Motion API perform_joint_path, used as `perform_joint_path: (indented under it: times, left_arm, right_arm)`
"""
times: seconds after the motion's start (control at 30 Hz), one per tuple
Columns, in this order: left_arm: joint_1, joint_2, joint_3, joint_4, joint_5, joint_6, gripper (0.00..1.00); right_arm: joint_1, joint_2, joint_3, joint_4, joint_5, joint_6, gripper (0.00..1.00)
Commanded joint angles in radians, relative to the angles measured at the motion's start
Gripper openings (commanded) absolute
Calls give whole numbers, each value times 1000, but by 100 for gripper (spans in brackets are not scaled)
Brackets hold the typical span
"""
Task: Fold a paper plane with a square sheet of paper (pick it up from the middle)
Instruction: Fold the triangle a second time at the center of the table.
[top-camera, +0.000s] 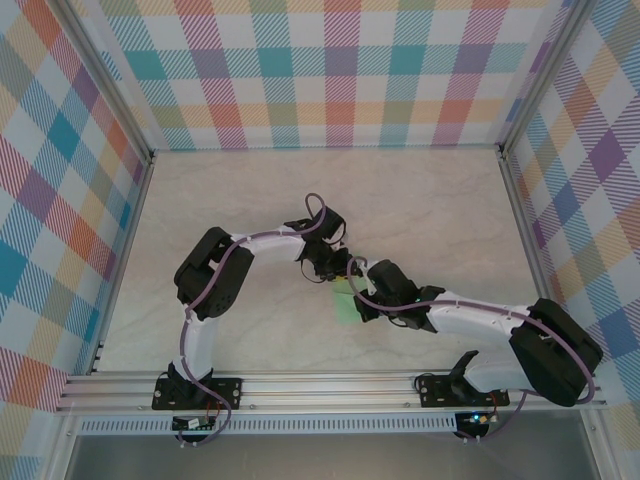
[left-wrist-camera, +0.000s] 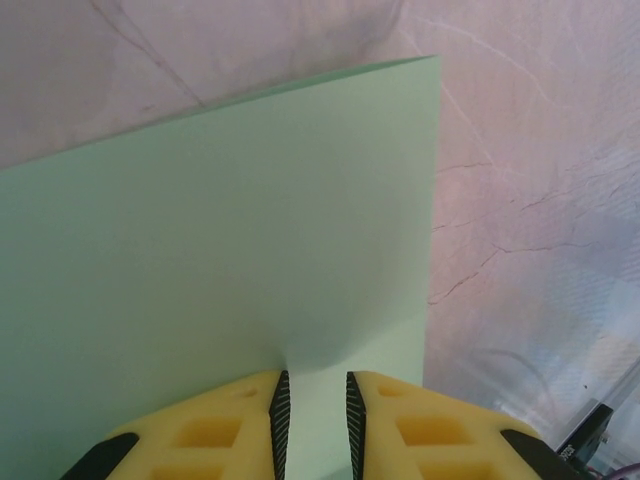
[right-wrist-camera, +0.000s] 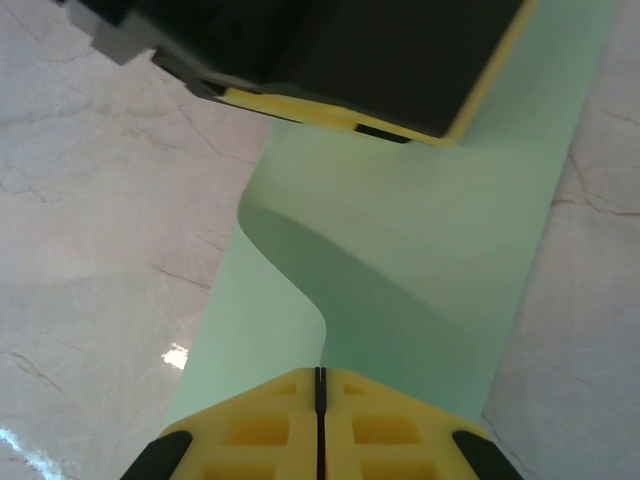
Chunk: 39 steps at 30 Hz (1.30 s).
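Right wrist view: right gripper (right-wrist-camera: 320, 372) has its pads pressed together, clamped on a lifted edge of the mint paper plane (right-wrist-camera: 430, 230). The sheet curls up off the table (right-wrist-camera: 90, 200) into that pinch, likely raising a flap to fold over. Left gripper (left-wrist-camera: 314, 385) has its fingers apart, the flat part of the sheet showing in the gap, not pinched; probably placed to hold it down or guide the crease. The paper lies mid-table between both grippers, left one at its far side, right one at its near-right.
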Motion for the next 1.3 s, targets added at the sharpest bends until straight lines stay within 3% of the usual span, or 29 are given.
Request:
perform_joint_path:
  times: [0.0,0.53,1.27]
  left_arm:
    - [-15,-9,34,-57,-15,35,25]
    - [-19,-192,-86,-2,-163,2,29]
    - [-81,-362,-320,147,-206,-100,27]
  right_arm:
    - [-27,22,18,-8,-38,19,8]
    - [-137,50,57,-26,-185,-59,8]
    - [-216,173,108,-6,-289,-145,8]
